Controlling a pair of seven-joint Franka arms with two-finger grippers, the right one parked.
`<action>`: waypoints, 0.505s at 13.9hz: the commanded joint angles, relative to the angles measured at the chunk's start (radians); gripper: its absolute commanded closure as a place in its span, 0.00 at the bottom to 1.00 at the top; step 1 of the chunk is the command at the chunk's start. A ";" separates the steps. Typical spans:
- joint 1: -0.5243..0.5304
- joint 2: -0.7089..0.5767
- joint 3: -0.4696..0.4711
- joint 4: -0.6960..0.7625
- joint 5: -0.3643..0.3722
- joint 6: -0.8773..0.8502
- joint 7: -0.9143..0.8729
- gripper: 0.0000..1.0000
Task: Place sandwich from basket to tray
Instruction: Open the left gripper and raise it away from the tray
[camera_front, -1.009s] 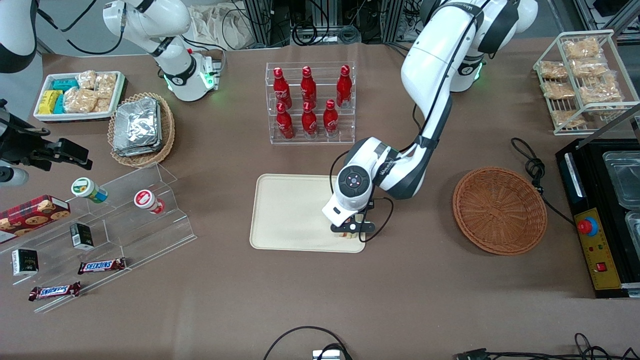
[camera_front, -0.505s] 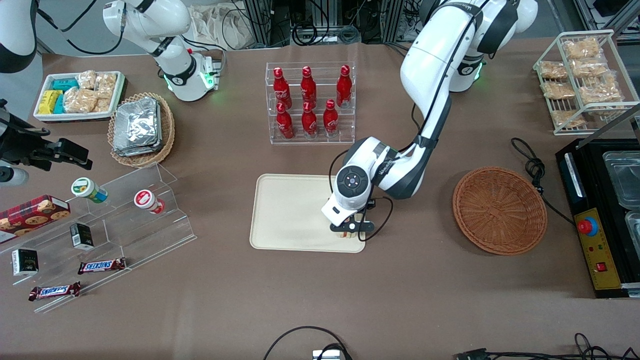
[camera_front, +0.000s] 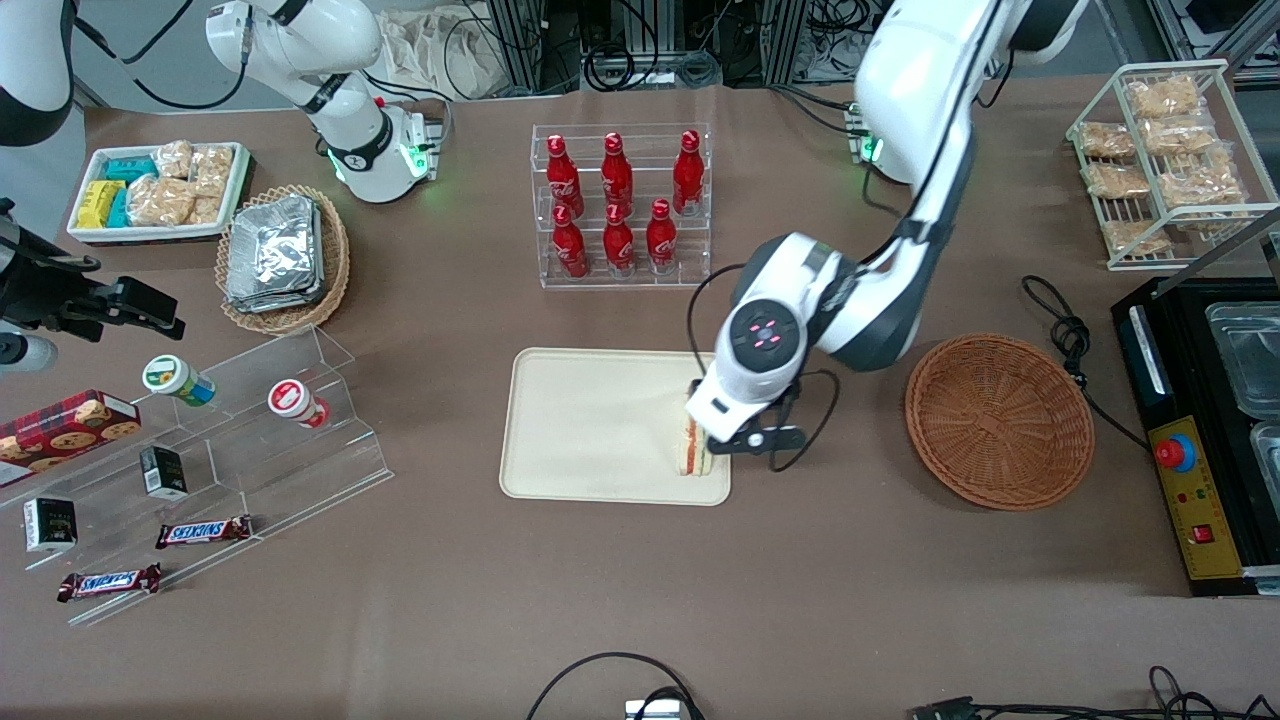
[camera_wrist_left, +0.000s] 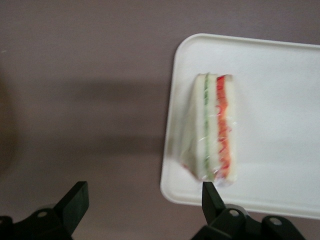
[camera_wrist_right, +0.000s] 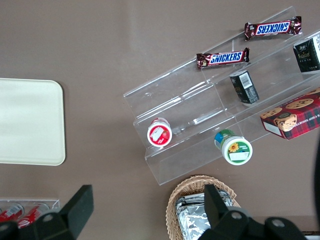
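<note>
The sandwich (camera_front: 692, 448), a white bread wedge with red and green filling, lies on the cream tray (camera_front: 590, 425) at the tray's corner nearest the front camera, toward the basket. It also shows in the left wrist view (camera_wrist_left: 215, 127) on the tray (camera_wrist_left: 280, 125). My left gripper (camera_front: 752, 437) is open and empty, above the tray's edge beside the sandwich, between the tray and the basket. Its fingers (camera_wrist_left: 212, 195) stand wide apart. The round brown wicker basket (camera_front: 998, 420) holds nothing and lies toward the working arm's end.
A clear rack of red bottles (camera_front: 620, 205) stands farther from the front camera than the tray. A wire rack of bagged snacks (camera_front: 1160, 150) and a black machine (camera_front: 1200, 430) are at the working arm's end. A clear stepped shelf (camera_front: 250, 440) lies toward the parked arm's end.
My left gripper has let go of the sandwich, risen and moved toward the basket. The sandwich now lies on the tray.
</note>
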 joint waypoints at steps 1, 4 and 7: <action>0.045 -0.236 -0.003 -0.257 -0.010 0.024 0.078 0.00; 0.173 -0.386 -0.002 -0.346 -0.010 -0.004 0.252 0.00; 0.299 -0.443 0.000 -0.297 -0.005 -0.120 0.391 0.00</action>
